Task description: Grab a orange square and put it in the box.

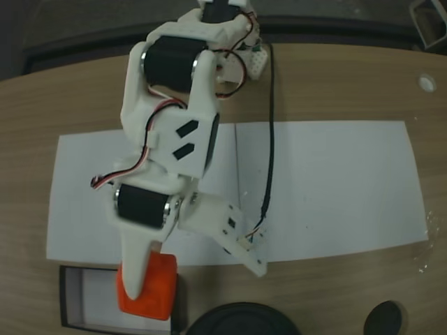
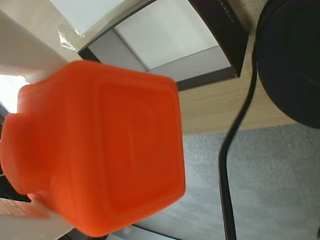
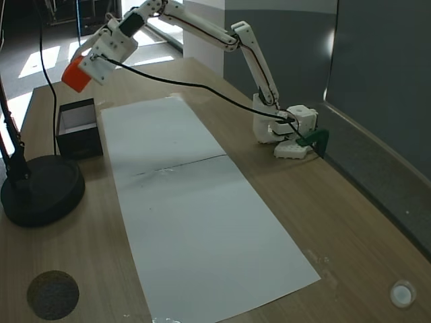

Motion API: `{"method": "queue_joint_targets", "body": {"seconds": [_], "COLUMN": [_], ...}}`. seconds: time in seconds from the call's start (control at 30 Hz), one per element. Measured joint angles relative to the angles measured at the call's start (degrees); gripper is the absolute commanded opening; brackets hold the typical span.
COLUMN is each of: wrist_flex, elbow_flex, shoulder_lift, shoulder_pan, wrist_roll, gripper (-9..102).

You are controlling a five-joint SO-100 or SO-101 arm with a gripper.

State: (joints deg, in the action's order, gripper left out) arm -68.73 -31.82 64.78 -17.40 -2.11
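Observation:
My gripper (image 1: pixel 143 280) is shut on the orange square (image 1: pixel 157 287), a bright orange-red block. One white finger (image 1: pixel 137 259) lies across its top in a fixed view. The block hangs in the air over the box (image 1: pixel 64 300), a black-rimmed tray with a pale floor near the table's bottom left edge. In the other fixed view the orange square (image 3: pixel 74 75) is held well above the box (image 3: pixel 77 145). In the wrist view the orange square (image 2: pixel 95 150) looms large, with the box (image 2: pixel 220 30) beyond it.
A round black disc (image 3: pixel 40 192) with a thin pole stands beside the box; its cable (image 2: pixel 235 140) crosses the wrist view. A long white paper sheet (image 3: pixel 195 202) covers the table's middle. A small dark disc (image 3: pixel 52 294) and a white cap (image 3: pixel 402 293) lie near the edges.

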Motion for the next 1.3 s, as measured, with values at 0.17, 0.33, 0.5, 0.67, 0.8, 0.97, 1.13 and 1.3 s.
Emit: {"method": "queue_joint_targets", "body": {"seconds": [0.17, 0.33, 0.5, 0.67, 0.8, 0.97, 1.13, 1.3], "wrist_flex": [0.62, 0.7, 0.7, 0.7, -1.23, -6.86, -19.86, -30.32], "elbow_flex": [7.47, 13.54, 15.64, 15.91, 16.44, 16.61, 16.7, 16.7], "shoulder_lift": [-12.66, -20.3, -24.35, -24.61, -24.52, -20.65, -7.21, 17.58], "shoulder_pan": [-3.6, -6.86, -7.82, -7.47, -8.09, -8.26, -6.94, -3.78], "wrist_roll": [0.0, -0.44, -2.64, -2.81, -1.23, 1.41, 6.5, 8.17], "gripper": [14, 14, 14, 30, 35, 30, 6, 4]}}
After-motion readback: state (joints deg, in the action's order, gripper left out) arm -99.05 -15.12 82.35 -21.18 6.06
